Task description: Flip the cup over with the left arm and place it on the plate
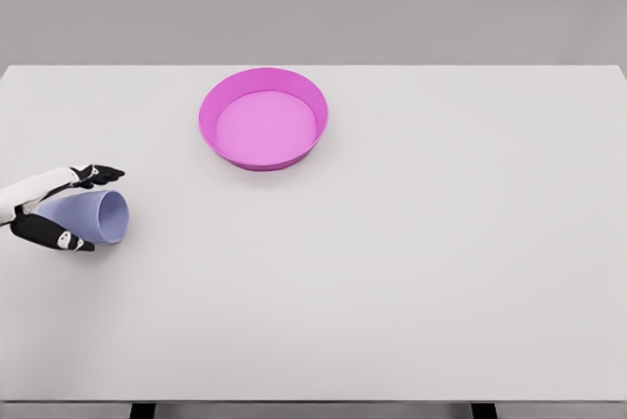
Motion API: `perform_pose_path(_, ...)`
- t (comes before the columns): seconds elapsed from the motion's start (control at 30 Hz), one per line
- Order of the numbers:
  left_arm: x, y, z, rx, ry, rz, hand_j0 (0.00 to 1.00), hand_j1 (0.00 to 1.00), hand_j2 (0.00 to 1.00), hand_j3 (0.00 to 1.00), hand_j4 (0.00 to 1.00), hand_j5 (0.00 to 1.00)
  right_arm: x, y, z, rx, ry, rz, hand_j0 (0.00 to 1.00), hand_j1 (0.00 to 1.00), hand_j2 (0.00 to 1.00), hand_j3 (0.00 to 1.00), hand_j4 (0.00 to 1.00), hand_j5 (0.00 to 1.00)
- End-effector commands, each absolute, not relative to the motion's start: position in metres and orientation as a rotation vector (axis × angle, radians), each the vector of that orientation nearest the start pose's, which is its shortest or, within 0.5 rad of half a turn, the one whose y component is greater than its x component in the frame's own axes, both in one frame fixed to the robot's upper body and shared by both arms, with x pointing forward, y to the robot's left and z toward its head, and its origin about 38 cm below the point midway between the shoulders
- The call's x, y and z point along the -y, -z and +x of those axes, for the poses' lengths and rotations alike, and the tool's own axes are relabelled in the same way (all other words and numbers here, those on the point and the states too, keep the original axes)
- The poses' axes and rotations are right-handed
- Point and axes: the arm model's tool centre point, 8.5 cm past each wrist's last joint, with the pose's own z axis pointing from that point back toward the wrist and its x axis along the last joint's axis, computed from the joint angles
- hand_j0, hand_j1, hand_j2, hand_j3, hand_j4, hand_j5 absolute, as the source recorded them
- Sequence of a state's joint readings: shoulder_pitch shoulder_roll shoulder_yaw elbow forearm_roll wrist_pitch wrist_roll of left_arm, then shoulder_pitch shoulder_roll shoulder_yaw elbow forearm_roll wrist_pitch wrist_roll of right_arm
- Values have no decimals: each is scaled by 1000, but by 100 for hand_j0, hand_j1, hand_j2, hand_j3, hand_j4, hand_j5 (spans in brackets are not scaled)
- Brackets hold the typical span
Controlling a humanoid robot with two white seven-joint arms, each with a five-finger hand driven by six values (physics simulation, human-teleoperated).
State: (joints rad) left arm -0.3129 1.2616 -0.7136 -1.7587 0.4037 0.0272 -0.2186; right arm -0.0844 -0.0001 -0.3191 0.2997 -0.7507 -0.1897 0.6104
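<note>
Left of the plate, near the table's left edge: cup (pixel 96 215) on its side, left hand (pixel 61 206) wrapped around it.
Cup mouth faces right, toward open table; fingers (pixel 98 174) above and thumb below bracket the body, looks like a grasp set for turning it upright. Plate (pixel 264 117) sits up and right of the cup, well apart, nothing between them. Table (pixel 411 272) bare right of the plate, so lots of room to swing. Cup is close to the left edge, little margin there. Right arm not visible.
</note>
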Motion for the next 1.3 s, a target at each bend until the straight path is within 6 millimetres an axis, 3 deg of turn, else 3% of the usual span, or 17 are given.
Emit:
perform_pose_path(0.0,-395,-179,347,1110,1195,170,90,90,90,90,90,90,229,243,8,306,1013,352,100,100,100,100,100,100)
perform_pose_path(0.07,-395,-176,346,1105,1198,173,86,86,86,86,86,86,229,243,8,305,1013,351,100,100,100,100,100,100)
perform_pose_path(0.23,-397,-173,344,1114,1178,189,65,65,65,65,65,65,229,243,8,306,1013,352,100,100,100,100,100,100)
perform_pose_path(0.43,-393,-174,345,1130,1167,171,59,59,59,59,59,59,229,243,8,306,1013,352,100,100,100,100,100,100)
perform_pose_path(0.5,-388,-181,347,1181,1178,146,58,58,58,58,58,58,229,243,8,306,1013,352,100,100,100,100,100,100)
perform_pose_path(0.57,-385,-201,351,1295,1170,114,53,53,53,53,53,53,229,243,8,306,1013,352,100,100,100,100,100,100)
perform_pose_path(0.7,-380,-219,355,1409,1104,33,52,52,52,52,52,52,229,243,8,306,1013,352,100,100,100,100,100,100)
perform_pose_path(0.93,-363,-234,368,1520,877,-170,52,52,52,52,52,52,229,243,8,306,1013,352,100,100,100,100,100,100)
perform_pose_path(1.27,-321,-232,384,1617,748,-344,51,51,51,51,51,51,229,243,8,306,1013,352,100,100,100,100,100,100)
